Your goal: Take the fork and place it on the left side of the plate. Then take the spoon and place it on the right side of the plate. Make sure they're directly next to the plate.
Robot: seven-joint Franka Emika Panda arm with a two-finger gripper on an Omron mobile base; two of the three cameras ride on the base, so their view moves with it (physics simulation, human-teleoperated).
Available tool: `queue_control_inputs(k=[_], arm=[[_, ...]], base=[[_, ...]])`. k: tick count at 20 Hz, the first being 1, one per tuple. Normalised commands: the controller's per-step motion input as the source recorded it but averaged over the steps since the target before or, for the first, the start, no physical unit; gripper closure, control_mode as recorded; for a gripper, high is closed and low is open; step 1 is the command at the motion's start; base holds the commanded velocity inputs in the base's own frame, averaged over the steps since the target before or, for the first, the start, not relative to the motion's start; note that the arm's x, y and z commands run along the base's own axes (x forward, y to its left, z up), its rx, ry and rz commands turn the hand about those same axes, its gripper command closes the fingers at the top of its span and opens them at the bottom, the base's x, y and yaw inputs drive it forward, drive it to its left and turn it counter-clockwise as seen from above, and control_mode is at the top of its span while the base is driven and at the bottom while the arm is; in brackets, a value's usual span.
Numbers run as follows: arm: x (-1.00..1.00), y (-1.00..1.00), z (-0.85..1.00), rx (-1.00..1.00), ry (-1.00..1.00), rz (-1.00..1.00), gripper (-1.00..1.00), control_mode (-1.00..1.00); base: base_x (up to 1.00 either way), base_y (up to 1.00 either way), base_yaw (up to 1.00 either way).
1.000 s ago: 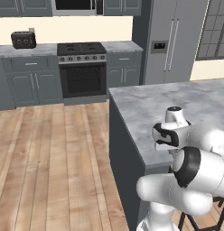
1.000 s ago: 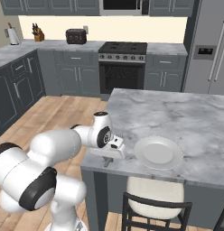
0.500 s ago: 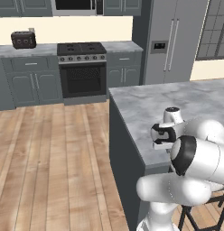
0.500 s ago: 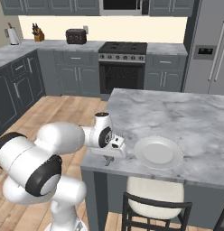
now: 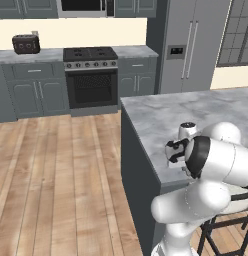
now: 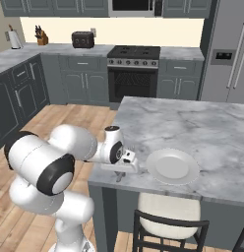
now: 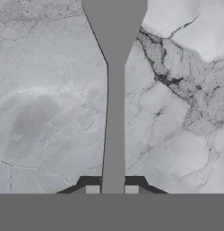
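The grey fork (image 7: 114, 113) runs straight up the hand view from between my fingertips and widens towards the top. It hangs close over the marble. My gripper (image 7: 113, 190) is shut on its slim handle. In the right base view the gripper (image 6: 120, 172) points down at the island's front left corner, just left of the round pale plate (image 6: 173, 166). From the left base view my hand (image 5: 175, 151) sits over the counter's near edge, and my arm hides the plate. The spoon is out of view.
The marble island counter (image 6: 207, 123) stretches back and to the right of the plate. Its front edge and left corner lie right under my hand. A stool (image 6: 168, 211) stands below the plate. The stove (image 6: 134, 74) and fridge (image 5: 188, 45) line the far wall.
My elbow has swung forward and the forearm has turned. The hand has hardly shifted over the counter corner, and the fork stays gripped.
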Motion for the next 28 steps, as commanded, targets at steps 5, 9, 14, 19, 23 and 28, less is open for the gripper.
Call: queue_control_inputs(k=[5,9,14,19,23,28], arm=[[0.23,-0.03,-0.22,0.0,0.0,0.1,-1.0,-1.0],[0.1,-0.01,-0.14,0.0,-0.02,0.1,-1.0,-1.0],[-0.1,0.03,0.04,0.0,-0.03,0.1,-1.0,-1.0],[-0.43,0.29,0.43,0.0,-0.02,0.13,-1.0,-1.0],[-0.47,0.4,0.64,0.01,0.0,0.13,-1.0,-1.0],[-0.55,0.54,0.77,0.01,-0.02,0.11,-1.0,-1.0]], base=[[0.0,0.0,0.0],[0.0,0.0,0.0],[0.0,0.0,0.0],[0.0,0.0,0.0],[0.0,0.0,0.0],[0.0,0.0,0.0]])
